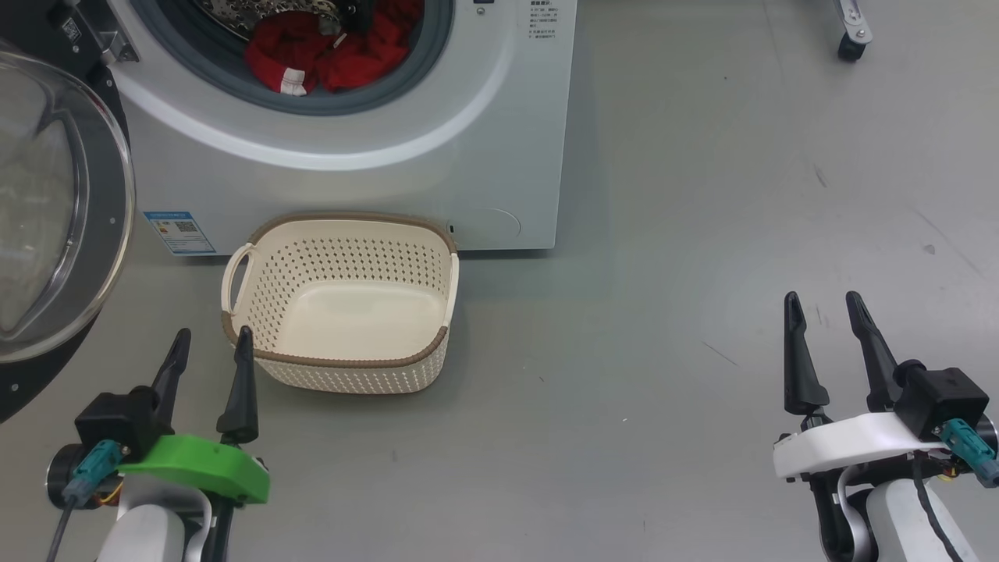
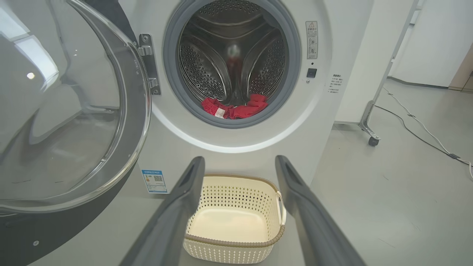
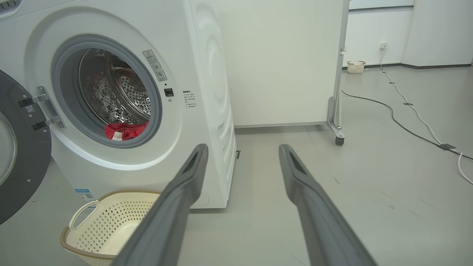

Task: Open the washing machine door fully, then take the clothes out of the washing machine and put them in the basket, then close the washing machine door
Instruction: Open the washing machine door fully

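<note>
Grey glossy floor (image 1: 663, 234) is seen across the whole head view, scuffed at the right. In the right wrist view a white partition panel on castors (image 3: 288, 62) is seen behind the machine, and a cable (image 3: 406, 107) is run along the floor at the right. 1 small pale basket far off (image 3: 356, 67) is set by the back wall (too small for detail).

The washing machine (image 1: 437, 156) is placed at the upper left of the head view. The washing machine door (image 1: 47, 211) is swung wide open at the left edge, glass bowl facing out. A blue sticker (image 1: 179, 232) is stuck low on the front panel.

The clothes (image 1: 335, 55) are bunched at the bottom front of the steel drum (image 2: 232, 62), just inside the grey gasket (image 2: 173, 92), with a white label showing.

The basket (image 1: 343, 361) is set on the floor just in front of the machine, below the drum opening. Nothing is held in it.

The left gripper (image 1: 214, 333) is seen at lower left, just beside the basket's near left corner, fingers spread apart, nothing gripped. The right gripper (image 1: 823, 297) is seen at lower right, well apart from the basket, its 2 fingers spread as well, nothing gripped.
</note>
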